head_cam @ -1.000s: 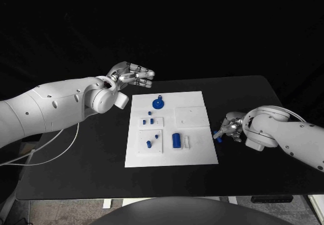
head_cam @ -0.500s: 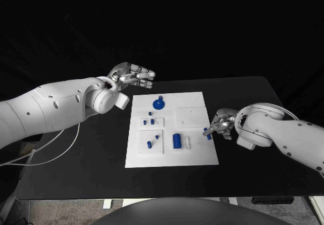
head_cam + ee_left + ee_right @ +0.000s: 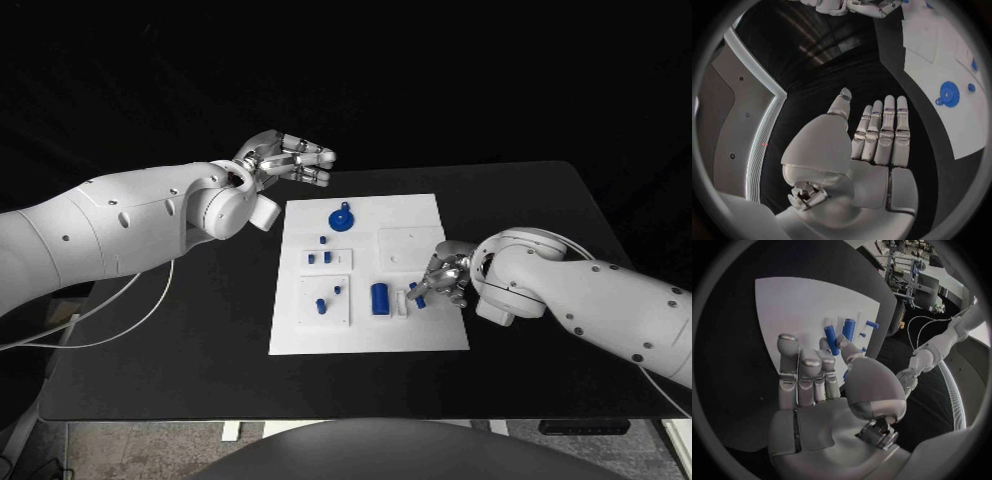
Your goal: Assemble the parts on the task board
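At lower right of centre in the head view, the right hand point(image 3: 441, 277) pinches a small blue peg point(image 3: 418, 296) over the right edge of the white task board point(image 3: 368, 335), just beside a blue cylinder point(image 3: 379, 298) lying there. Higher up the board sits a round blue disc point(image 3: 342, 219). At upper left, off the board, the left hand point(image 3: 293, 160) hangs empty, fingers extended.
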Robot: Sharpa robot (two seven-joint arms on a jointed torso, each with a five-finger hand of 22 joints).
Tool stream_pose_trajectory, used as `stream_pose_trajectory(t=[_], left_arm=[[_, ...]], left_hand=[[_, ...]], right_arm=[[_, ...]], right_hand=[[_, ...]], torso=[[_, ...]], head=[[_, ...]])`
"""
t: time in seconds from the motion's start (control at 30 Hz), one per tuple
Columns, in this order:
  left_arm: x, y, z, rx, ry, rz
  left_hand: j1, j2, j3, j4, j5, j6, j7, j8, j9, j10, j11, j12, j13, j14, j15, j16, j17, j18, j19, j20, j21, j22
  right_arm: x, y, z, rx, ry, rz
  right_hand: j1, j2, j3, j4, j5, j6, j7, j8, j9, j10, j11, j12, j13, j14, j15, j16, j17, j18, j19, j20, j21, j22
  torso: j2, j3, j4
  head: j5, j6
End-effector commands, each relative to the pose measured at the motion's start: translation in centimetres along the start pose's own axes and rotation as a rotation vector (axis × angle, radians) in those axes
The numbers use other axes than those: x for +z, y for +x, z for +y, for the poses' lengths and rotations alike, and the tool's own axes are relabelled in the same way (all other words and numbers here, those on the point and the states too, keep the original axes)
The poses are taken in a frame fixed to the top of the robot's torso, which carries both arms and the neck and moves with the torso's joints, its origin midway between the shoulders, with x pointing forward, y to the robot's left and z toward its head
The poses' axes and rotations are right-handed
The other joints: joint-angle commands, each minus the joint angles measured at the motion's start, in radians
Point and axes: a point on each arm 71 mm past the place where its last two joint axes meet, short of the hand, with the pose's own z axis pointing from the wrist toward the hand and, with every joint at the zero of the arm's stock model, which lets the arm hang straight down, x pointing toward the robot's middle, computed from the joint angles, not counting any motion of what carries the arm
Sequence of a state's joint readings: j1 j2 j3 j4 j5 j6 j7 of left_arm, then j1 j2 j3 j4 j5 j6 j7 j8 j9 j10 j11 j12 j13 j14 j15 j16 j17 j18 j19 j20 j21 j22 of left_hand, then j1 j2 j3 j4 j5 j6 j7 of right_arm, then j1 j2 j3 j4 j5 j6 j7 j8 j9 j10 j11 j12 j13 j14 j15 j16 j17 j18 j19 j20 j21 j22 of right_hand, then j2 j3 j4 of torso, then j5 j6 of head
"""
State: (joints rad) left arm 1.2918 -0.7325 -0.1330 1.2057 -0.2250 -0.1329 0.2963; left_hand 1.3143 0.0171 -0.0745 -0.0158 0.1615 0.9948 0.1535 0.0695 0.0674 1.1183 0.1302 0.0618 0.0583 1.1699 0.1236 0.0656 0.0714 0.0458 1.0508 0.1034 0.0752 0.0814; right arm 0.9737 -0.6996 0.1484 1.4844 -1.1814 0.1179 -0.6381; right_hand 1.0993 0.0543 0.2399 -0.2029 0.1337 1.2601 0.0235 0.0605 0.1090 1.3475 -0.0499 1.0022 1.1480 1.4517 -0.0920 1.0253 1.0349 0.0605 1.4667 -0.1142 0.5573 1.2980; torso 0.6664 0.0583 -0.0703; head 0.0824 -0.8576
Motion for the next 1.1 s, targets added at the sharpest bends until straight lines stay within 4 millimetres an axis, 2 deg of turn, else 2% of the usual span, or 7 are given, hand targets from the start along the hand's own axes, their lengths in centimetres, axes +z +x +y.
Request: stream_pose_trajectory(t=[0.03,0.27,0.6,1.1], left_arm=[[0.1,0.3,-0.2,-0.003,0.008,0.02],[0.1,0.3,-0.2,-0.004,0.007,0.023],[0.1,0.4,-0.1,-0.005,0.004,0.027],[0.1,0.4,-0.1,-0.006,-0.002,0.031]], left_hand=[[-0.005,0.004,-0.002,0.005,-0.002,-0.007,-0.001,0.005,0.001,-0.002,0.003,0.001,0.001,-0.007,-0.002,-0.003,-0.001,0.004,-0.002,0.003,0.004,-0.001],[-0.007,0.004,-0.003,0.007,-0.003,-0.007,-0.001,0.005,0.001,-0.002,0.003,0.001,0.001,-0.007,-0.002,-0.003,-0.001,0.004,-0.002,0.004,0.004,-0.001],[-0.009,0.004,-0.003,0.01,-0.003,-0.008,-0.001,0.005,0.001,-0.002,0.004,0.001,0.001,-0.007,-0.002,-0.003,-0.001,0.004,-0.002,0.004,0.004,-0.001],[-0.01,0.004,-0.004,0.012,-0.004,-0.009,-0.001,0.005,0.001,-0.003,0.004,0.001,0.001,-0.008,-0.001,-0.003,-0.001,0.004,-0.003,0.004,0.004,-0.001]], right_arm=[[0.4,0.5,0.2,-0.001,0.011,0.02],[1.1,1.4,0.7,-0.018,0.012,0.043],[1.9,1.6,0.9,-0.032,0.022,0.036],[2.4,2.1,1.0,-0.044,0.031,0.049]], right_hand=[[-0.006,0.004,-0.003,0.004,0.002,0.006,0.0,0.003,0.0,0.003,0.001,0.001,0.001,0.003,-0.003,0.002,-0.001,-0.017,0.041,-0.003,0.002,0.001],[-0.01,0.005,-0.006,0.009,-0.002,0.004,0.0,0.003,-0.002,0.002,0.001,0.0,0.001,0.003,-0.003,0.0,-0.002,-0.017,0.04,-0.004,-0.002,0.0],[-0.012,0.005,-0.008,0.013,0.0,0.005,0.0,0.003,-0.003,0.001,0.0,0.0,0.002,0.003,-0.004,0.0,-0.002,-0.017,0.04,-0.004,-0.001,-0.001],[-0.016,0.003,-0.011,0.019,-0.003,0.005,0.0,0.003,-0.005,0.0,0.0,-0.002,0.003,0.002,-0.004,-0.003,-0.005,-0.016,0.04,-0.005,-0.005,-0.002]], torso=[[0.0,0.0004,0.0008],[0.0,0.0004,-0.0013],[0.0,-0.0004,0.0001],[-0.001,-0.0008,-0.0013]], head=[[0.002,-0.003],[0.004,-0.005],[0.007,-0.008],[0.013,-0.013]])
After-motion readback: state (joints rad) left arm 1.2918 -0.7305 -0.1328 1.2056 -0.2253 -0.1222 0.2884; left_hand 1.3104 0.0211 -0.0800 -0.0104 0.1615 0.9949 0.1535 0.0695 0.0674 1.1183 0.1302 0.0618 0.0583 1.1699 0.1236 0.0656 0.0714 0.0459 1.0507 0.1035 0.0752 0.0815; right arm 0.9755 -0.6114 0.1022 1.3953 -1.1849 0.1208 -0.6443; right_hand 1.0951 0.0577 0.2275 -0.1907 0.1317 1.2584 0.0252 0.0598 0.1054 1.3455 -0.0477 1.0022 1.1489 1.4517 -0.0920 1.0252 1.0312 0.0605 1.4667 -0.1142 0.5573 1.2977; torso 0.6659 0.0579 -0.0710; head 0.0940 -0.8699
